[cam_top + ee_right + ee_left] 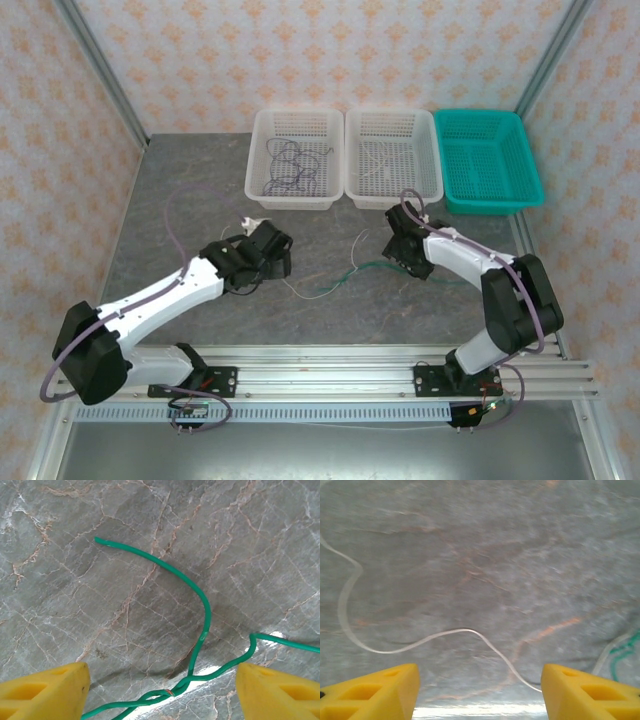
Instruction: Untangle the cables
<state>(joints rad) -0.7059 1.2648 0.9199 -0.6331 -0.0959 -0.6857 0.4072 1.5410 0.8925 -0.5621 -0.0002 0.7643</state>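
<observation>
Nearest, between the wide-apart, empty fingers of the right gripper, the green cable lies flat on the counter. Just ahead of the fingertips it crosses itself in a loose twist, and its free end curls away further ahead and to the left. It looks light, thin and springy, holding its bends. A pinch on the single run just beyond the twist should lift it, though so thin a wire may slip from the pads.

The left gripper is likewise open and holds nothing. The white cable snakes across between its fingers and off to its left. It looks limp and is faint against the stone, and is probably best taken where it passes closest to the right-hand finger.

The counter is grey, veined, smooth and slightly glossy, so the wires should slide easily.

Well beyond both grippers stand a white basket holding a dark purplish cable, a second white basket and a teal basket. Patterned walls enclose the space.
</observation>
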